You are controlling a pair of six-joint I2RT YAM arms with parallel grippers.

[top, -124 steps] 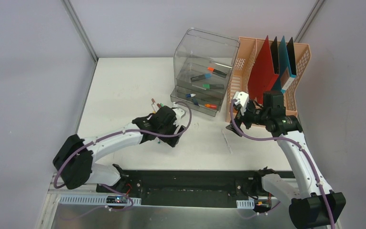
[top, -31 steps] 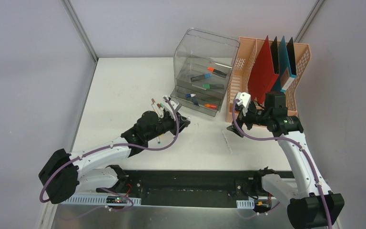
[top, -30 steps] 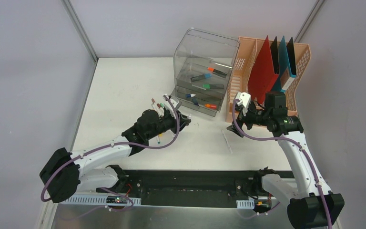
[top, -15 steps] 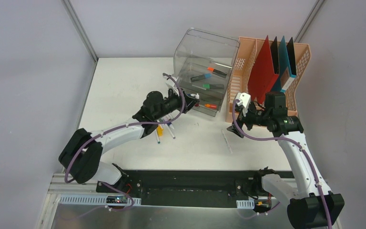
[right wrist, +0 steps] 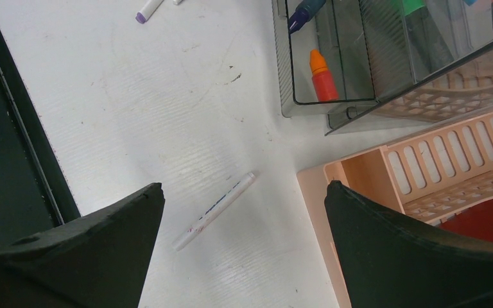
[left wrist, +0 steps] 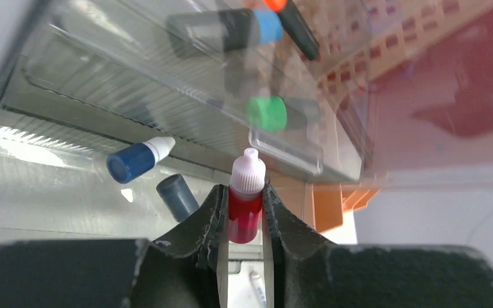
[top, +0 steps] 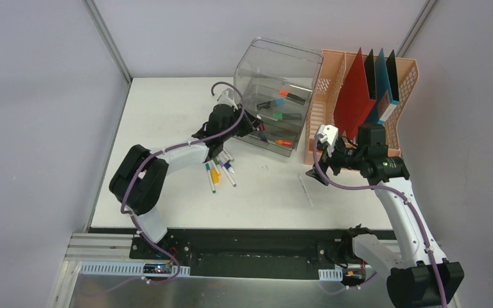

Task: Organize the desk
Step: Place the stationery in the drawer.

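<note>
Over the last second the left arm swings from the near-middle of the white surface (top: 167, 115), which runs from the arm bases to the far wall, out to the clear drawer unit (top: 276, 67) at far centre-right. The left pincer (left wrist: 244, 196) is nearly closed, clamping a small red bottle (left wrist: 244, 218) whose white cap points at the open lower drawer. Loose pens (top: 218, 172) lie uncovered where the arm was. The right pincer (right wrist: 242, 189) is unchanged: spread wide, empty, above a white pen (right wrist: 213, 210). Judgement: the bottle is about to be stowed; the pens remain.
</note>
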